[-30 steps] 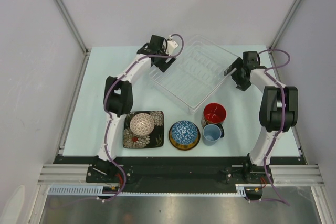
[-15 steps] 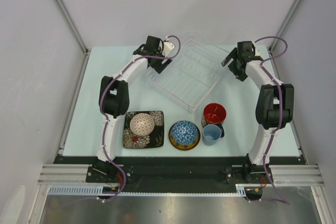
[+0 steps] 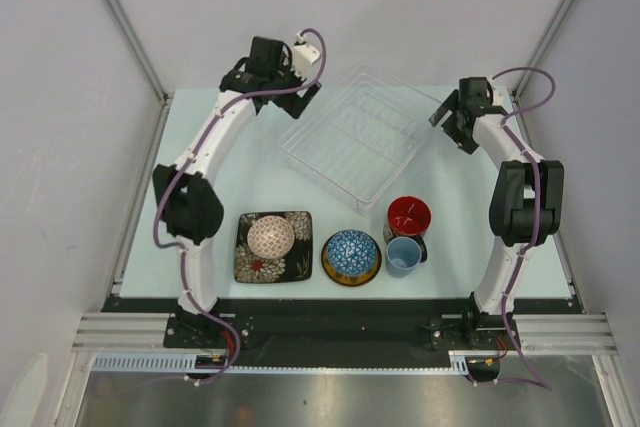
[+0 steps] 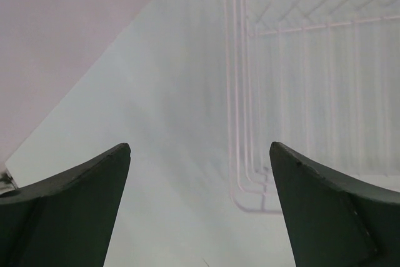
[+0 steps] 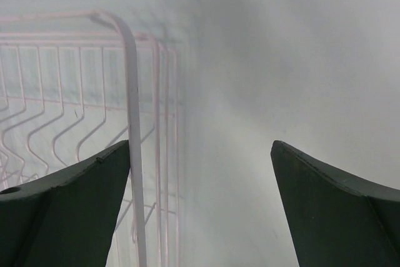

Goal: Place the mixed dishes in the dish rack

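Withdrawn from the rack corner since the earlier frame, the left fingers [image 3: 298, 97] stand open and empty, as do the right fingers [image 3: 443, 112], the empty dish rack [image 3: 355, 137] between them and all mixed dishes [image 3: 351, 253] still unloaded on the bench [image 3: 200, 147].

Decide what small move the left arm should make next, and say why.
Probably bring the left gripper toward the small pinkish-white patterned bowl on the black square floral plate: its jaws stand open and empty beside the white wire dish rack, which holds no dishes yet.
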You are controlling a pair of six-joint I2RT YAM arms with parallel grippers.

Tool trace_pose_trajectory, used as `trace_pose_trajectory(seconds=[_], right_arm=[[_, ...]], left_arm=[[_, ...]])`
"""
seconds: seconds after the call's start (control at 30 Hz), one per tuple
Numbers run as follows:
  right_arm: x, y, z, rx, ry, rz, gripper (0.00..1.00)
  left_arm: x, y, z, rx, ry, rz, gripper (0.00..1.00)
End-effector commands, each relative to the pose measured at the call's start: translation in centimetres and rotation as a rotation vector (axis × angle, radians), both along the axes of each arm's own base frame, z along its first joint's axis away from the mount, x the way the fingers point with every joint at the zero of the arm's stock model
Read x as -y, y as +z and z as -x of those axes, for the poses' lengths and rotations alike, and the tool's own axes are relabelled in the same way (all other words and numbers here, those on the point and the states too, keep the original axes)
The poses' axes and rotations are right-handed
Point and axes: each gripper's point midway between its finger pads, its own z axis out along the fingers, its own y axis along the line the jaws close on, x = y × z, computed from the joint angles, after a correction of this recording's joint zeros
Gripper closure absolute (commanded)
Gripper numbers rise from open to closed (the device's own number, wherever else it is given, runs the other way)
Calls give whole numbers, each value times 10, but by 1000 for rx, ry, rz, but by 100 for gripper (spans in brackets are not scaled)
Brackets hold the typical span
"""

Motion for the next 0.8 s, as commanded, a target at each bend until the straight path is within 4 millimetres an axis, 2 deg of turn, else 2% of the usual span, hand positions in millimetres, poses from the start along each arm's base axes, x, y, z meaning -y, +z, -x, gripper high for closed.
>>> trace_pose_trajectory(seconds=[0.0,0.03,0.17,0.37,0.47,0.57,0.6,0.63,0.7,0.73,0.77], right_arm=[[13,35,-18,87,-14,37,0],[28,39,-21,98,-40,41,0],[32,35,-25,87,-35,54,0],[38,27,-22,65,-37,63,0],[41,25,-19,55,-37,75,0],[41,24,-19,55,-30,77,0],[41,22,-19,52,-29,76,0],[40,22,-18,51,-26,74,0],[38,21,-17,43,-16,80,0],[37,21,-16,41,-10,82,0],[37,21,-15,41,-4,88,0]], left_arm=[[-12,-25,72,-159,-15,30,1],[-16,-41,89,-198,-9,13,2],[-19,-72,114,-325,15,25,3],[-17,-90,126,-427,91,73,4],[-8,-97,133,-506,106,117,4],[6,-96,136,-567,120,198,4],[16,-99,139,-623,96,245,4],[25,-90,141,-662,81,296,4],[36,-84,144,-756,90,397,4],[45,-73,148,-788,56,457,4],[46,-69,148,-810,77,499,4]])
